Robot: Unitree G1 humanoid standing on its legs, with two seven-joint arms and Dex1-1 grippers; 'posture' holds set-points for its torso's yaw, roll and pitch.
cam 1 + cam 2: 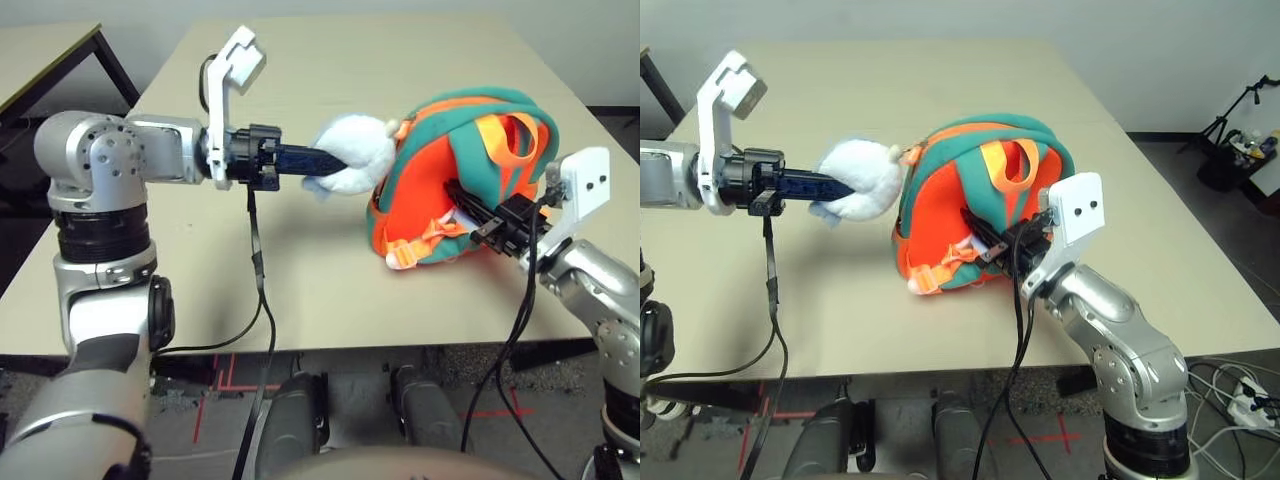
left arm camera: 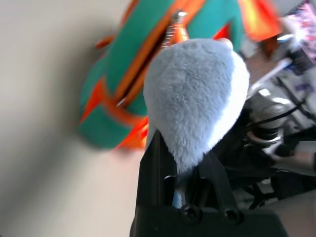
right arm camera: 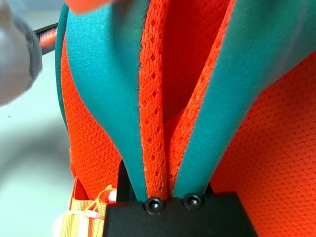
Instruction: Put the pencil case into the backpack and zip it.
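The backpack (image 1: 450, 180) lies on the worktop (image 1: 300, 290); left gripper (image 1: 335, 160) clamps its dolphin charm (image 1: 352, 152), right gripper (image 1: 462, 205) pinches a strap (image 3: 158, 148).

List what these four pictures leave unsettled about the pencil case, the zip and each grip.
- Pencil case: not visible in any view; whether it lies inside the backpack cannot be told.
- Zip: the plush dolphin covers the middle of the left wrist view, so how far it is closed is unclear.
- Left gripper: jaws buried in the plush.
- Right gripper: jaws hidden by the strap they clamp; head views too small.
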